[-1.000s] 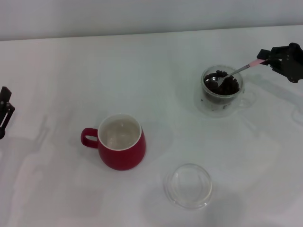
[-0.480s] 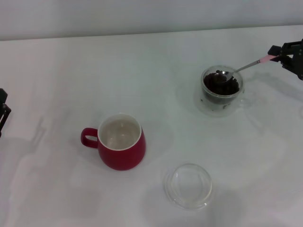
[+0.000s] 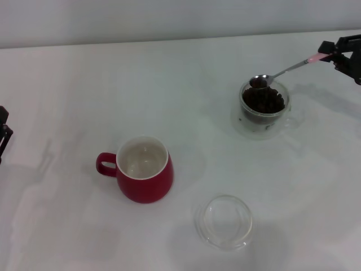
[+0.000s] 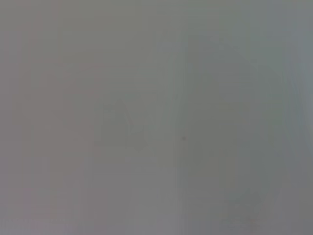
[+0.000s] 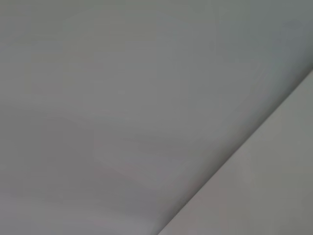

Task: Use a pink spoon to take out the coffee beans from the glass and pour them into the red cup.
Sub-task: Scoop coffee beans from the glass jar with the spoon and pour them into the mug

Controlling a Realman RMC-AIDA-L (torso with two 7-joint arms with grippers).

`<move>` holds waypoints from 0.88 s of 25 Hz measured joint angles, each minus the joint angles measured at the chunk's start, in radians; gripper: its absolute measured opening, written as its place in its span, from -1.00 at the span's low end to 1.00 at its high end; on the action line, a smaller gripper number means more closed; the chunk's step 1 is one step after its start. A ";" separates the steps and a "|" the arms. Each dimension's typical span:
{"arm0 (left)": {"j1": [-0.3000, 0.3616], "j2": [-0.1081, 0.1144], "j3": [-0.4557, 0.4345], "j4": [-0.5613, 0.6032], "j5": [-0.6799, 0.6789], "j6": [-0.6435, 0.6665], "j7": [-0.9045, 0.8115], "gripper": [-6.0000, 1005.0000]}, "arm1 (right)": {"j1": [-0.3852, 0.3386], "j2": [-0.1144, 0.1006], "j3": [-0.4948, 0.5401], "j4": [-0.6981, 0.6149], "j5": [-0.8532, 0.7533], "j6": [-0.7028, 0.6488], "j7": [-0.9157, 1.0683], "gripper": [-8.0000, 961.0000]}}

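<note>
clear dish (image 3: 224, 221): nearest the robot, low, handleless, empty; sits on the tabletop (image 3: 169, 79) just right of the red cup and a bit nearer. Not part of the job.
red cup (image 3: 144, 169): landmark. Upright, white inside looks empty, loop handle points to robot's left.
left claw (image 3: 3, 133): far left of the red cup, at the view edge, parked. Only partly visible; cannot tell if apart or together.
glass (image 3: 263, 107): well to the right of the red cup and farther away. Upright, small side handle on its right.
coffee beans (image 3: 263, 100): dark heap inside the glass; a few seem to be in the spoon bowl, count not clear.
pink spoon (image 3: 285, 71): bowl raised just over the far-left rim of the glass, handle slanting up and away to the right, well apart from the red cup.
right claw (image 3: 340, 55): farthest right of the red cup, clamped on the pink handle tip.
wrist views: plain grey surface only, nothing usable.
step (judgement): scoop looks done, carry to the red cup comes next.
risk 1: long travel with a shallow bowl; any tilt or jerk rolls beans onto the tabletop.
risk 2: grip is at the very handle end, so the spoon may twist in the claw.
risk 3: low bowl could clip the glass rim on exit.
</note>
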 joint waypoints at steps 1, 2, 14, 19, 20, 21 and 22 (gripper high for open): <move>0.000 0.000 0.000 0.000 0.000 0.000 0.000 0.59 | 0.004 0.000 0.000 0.000 0.000 -0.016 0.001 -0.48; 0.000 0.000 0.000 0.000 0.000 0.000 0.000 0.59 | 0.007 0.000 -0.002 0.000 0.000 -0.029 0.002 -0.48; -0.002 0.000 0.000 0.000 0.004 -0.007 0.002 0.59 | 0.057 0.074 -0.113 -0.037 -0.013 -0.111 0.007 -0.47; -0.004 0.000 0.000 0.000 0.003 -0.009 0.003 0.60 | 0.080 0.130 -0.146 -0.086 -0.014 -0.104 0.005 -0.46; -0.004 0.000 0.000 0.000 0.003 -0.009 0.003 0.60 | 0.086 0.142 -0.154 -0.090 -0.015 -0.101 0.004 -0.46; -0.004 0.000 0.000 0.000 0.002 -0.009 0.003 0.60 | 0.092 0.150 -0.162 -0.092 -0.015 -0.099 0.003 -0.46; -0.004 -0.001 0.000 0.000 0.001 -0.009 0.003 0.60 | 0.099 0.159 -0.173 -0.094 -0.015 -0.097 0.002 -0.46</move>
